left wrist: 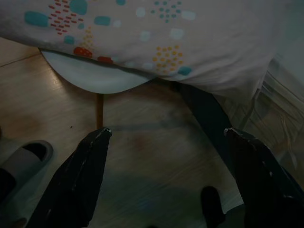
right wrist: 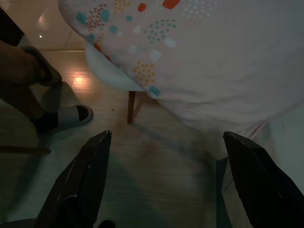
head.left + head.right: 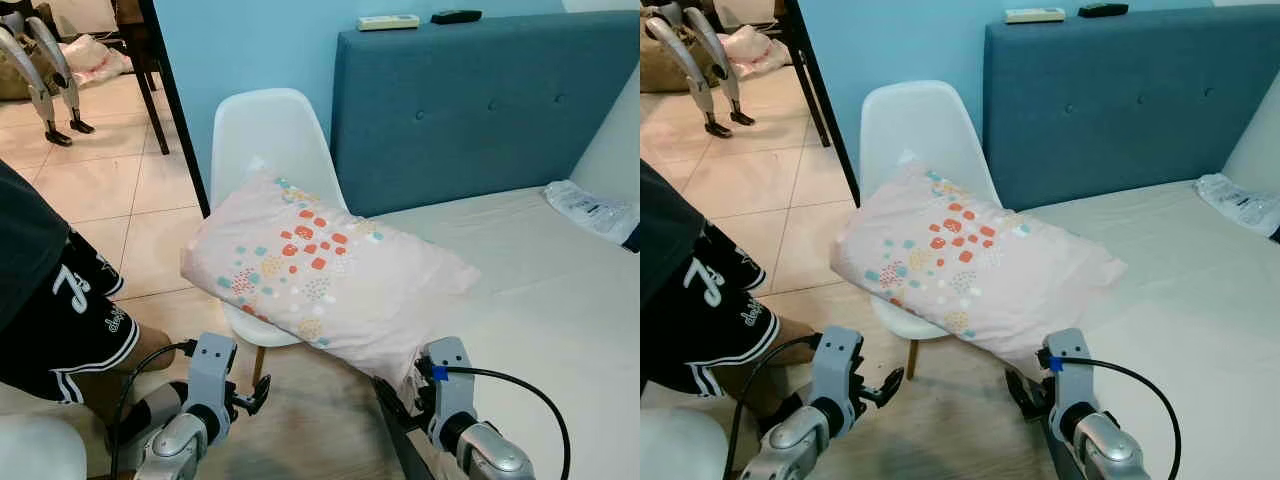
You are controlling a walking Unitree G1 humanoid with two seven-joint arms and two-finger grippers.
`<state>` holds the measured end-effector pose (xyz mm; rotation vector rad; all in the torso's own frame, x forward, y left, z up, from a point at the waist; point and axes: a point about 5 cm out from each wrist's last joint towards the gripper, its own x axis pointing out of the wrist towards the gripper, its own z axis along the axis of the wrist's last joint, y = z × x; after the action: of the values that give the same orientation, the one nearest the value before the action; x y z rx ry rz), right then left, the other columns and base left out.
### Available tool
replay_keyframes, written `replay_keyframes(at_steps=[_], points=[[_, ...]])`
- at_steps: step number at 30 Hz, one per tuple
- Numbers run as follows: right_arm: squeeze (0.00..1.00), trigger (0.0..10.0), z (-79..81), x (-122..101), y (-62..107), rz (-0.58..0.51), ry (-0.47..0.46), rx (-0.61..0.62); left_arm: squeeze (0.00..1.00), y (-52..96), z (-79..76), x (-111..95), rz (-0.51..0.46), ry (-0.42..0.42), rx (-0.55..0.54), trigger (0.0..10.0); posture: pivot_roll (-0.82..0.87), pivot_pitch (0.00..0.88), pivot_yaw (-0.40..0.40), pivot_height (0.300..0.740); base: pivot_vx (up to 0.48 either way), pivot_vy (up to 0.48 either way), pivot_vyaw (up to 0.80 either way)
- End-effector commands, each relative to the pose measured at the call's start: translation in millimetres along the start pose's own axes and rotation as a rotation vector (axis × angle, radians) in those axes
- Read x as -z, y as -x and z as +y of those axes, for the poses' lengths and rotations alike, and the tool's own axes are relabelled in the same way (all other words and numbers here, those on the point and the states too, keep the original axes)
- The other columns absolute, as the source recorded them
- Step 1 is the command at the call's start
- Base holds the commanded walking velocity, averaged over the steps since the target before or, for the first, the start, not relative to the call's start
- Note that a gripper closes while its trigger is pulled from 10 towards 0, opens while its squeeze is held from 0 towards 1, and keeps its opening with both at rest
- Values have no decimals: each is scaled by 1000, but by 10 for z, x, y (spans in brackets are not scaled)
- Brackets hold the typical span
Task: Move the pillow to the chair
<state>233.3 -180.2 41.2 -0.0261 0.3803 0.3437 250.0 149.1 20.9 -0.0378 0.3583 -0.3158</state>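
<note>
1. Blue wall (image 3: 260, 45) and a blue padded headboard (image 3: 480, 110) back the scene, with a pale tiled floor (image 3: 90, 180) to the left and wood-look flooring under the chair.
2. Two remotes (image 3: 388, 22) lie on top of the headboard, one white, one black.
3. A white chair (image 3: 268, 135) stands just beside the bed (image 3: 540, 290), its seat close to the mattress edge.
4. The pillow (image 3: 320, 265), pale pink with orange, teal and yellow dots, lies across the chair seat and reaches over onto the bed, so it bridges the two. One corner leans against the chair back.
5. A clear plastic bag (image 3: 590, 208) lies on the bed near the far right, well apart from the pillow.
6. The left gripper (image 1: 166, 137) is low, in front of the chair and below the pillow; its fingers (image 1: 80, 171) are spread wide and grasp nothing.
7. The right gripper (image 2: 166, 137) is low beside the bed edge, under the pillow's near end; its fingers (image 2: 251, 175) are also spread wide, clear of the fabric.
8. A person's leg (image 3: 70, 320) in black shorts with white trim is at the left, and a foot in a grey slipper (image 2: 66, 116) rests on the floor near the chair leg.
9. Dark table legs (image 3: 150, 60) and another robot's legs (image 3: 50, 70) stand far back on the tiles.
</note>
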Motion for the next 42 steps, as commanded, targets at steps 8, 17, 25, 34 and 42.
replay_keyframes(at_steps=[8, 17, 25, 34, 42], points=[[0, 10000, -1, 26, 23, 8, -6, -5, 0, 29, -2, 61, 23, 12, -2, 10000, -55, 96, 13, 740, 0, 0, 0], [0, 10000, -13, 23, 32, 9, -7, -3, 0, 27, -10, 60, 22, 17, -3, 10000, -57, 107, 8, 740, 0, 0, 0], [0, 10000, -18, 14, 30, 8, -8, -3, 0, 24, -9, 55, 20, 22, -6, 10000, -56, 113, 6, 740, 0, 0, 0], [0, 10000, -26, -1, 23, 6, -8, -2, 0, 15, -5, 42, 18, 26, -8, 10000, -57, 119, 6, 740, 0, 0, 0], [0, 10000, -26, -5, 17, 5, -10, 0, 0, 10, 0, 36, 18, 26, -8, 10000, -59, 120, 9, 740, 0, 0, 0]])
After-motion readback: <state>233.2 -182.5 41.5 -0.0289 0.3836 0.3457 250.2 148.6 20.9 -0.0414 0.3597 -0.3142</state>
